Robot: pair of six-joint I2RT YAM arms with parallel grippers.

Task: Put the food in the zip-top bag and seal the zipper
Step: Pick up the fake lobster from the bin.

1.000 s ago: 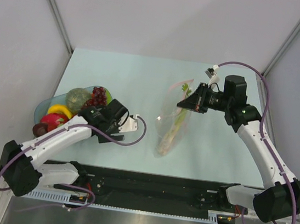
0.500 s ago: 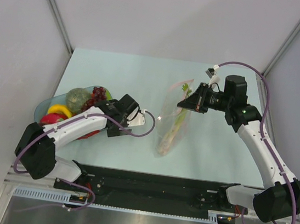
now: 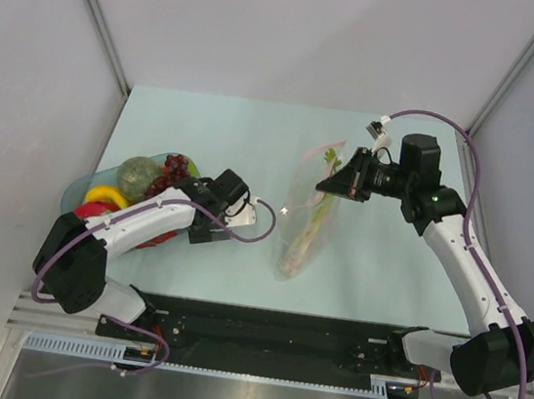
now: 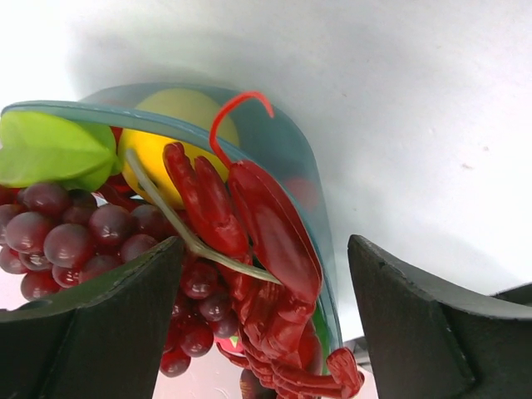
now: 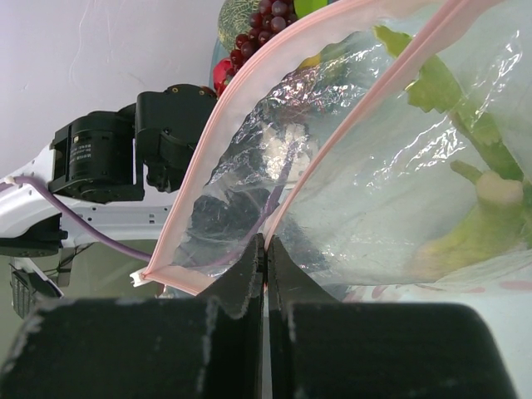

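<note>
Right pincer (image 5: 264, 249) clamps bag (image 5: 374, 158) holding celery (image 5: 478, 220); left pincer (image 4: 262, 253) gapes at dish (image 4: 293, 150) of lobster (image 4: 278, 237), grapes (image 4: 71, 241).

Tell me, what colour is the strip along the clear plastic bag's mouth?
Pink. The thin zipper strip shows best in the right wrist view.

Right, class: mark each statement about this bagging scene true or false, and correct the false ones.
1. The celery stalk is inside the zip-top bag. True.
2. The zipper is sealed. False: its pink strips stand apart.
3. The left hand grips the lobster. False: it is open, and the lobster lies in the dish beside the grapes.
4. The right hand is shut on the bag's edge. True.
</note>
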